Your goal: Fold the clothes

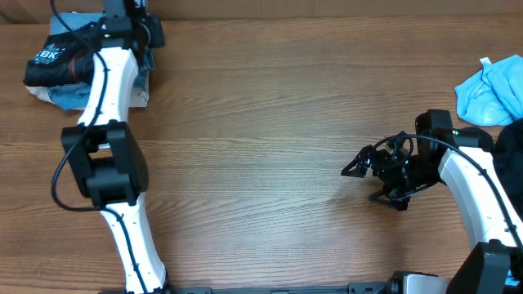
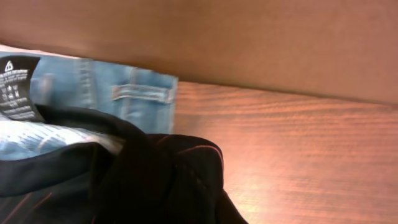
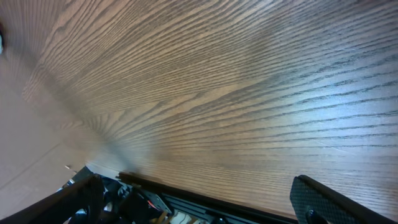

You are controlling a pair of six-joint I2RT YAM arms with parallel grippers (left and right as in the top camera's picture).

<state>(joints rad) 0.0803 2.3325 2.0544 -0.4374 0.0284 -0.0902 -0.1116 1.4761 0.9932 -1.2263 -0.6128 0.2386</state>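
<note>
Black jersey (image 2: 137, 180) beneath left jaws

L arm (image 1: 114, 77) & R arm (image 1: 478, 184): white rounded link shells w/ chunky black joint blocks, a thin black cable (image 1: 100, 86) running along each shell and a loose black loop at 9 o'clock of the L elbow block. R gripper (image 1: 365, 181) all black, w/ pointed matte fingers (image 3: 329, 205); small green light (image 1: 452, 133) at 12 o'clock on the black R wrist housing.

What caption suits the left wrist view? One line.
Black jersey bunched in front of blue denim on the wooden table.
</note>
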